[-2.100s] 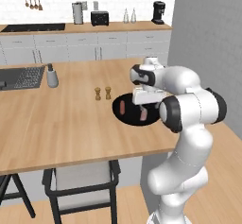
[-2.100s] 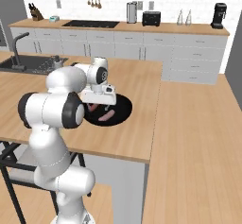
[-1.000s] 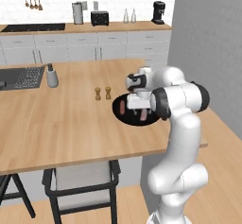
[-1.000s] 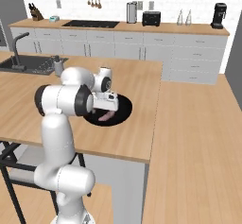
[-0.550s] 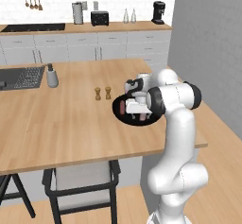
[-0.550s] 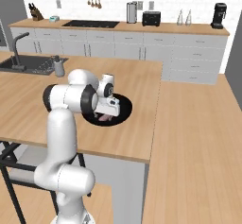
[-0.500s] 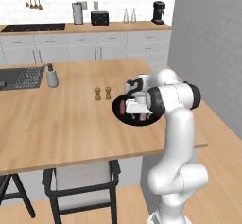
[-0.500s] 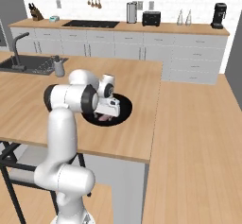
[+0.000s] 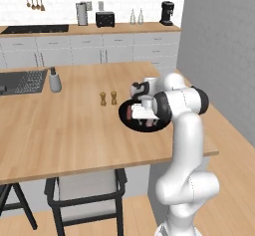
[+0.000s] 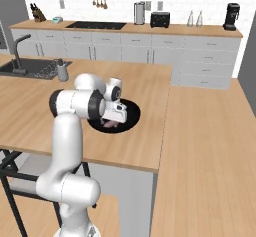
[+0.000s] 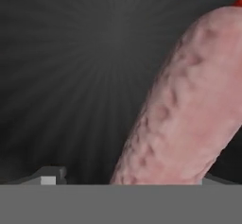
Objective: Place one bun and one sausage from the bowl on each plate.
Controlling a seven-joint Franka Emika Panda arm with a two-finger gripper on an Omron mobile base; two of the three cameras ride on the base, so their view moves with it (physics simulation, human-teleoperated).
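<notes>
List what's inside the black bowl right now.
In the bowl, a pink sausage lies close before the gripper, which hangs low over it. A second, redder sausage lies to one side, and the hand covers part of the bowl, so no buns can be confirmed.

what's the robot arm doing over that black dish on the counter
The white arm has reached down into the wide black bowl on the wooden island. Its gripper sits very close over a pinkish sausage lying in the bowl, with the fingers on either side of it, apparently about to grip it; whether they touch it can't be told. A small pair of shakers stands on the counter beside the bowl.
</notes>
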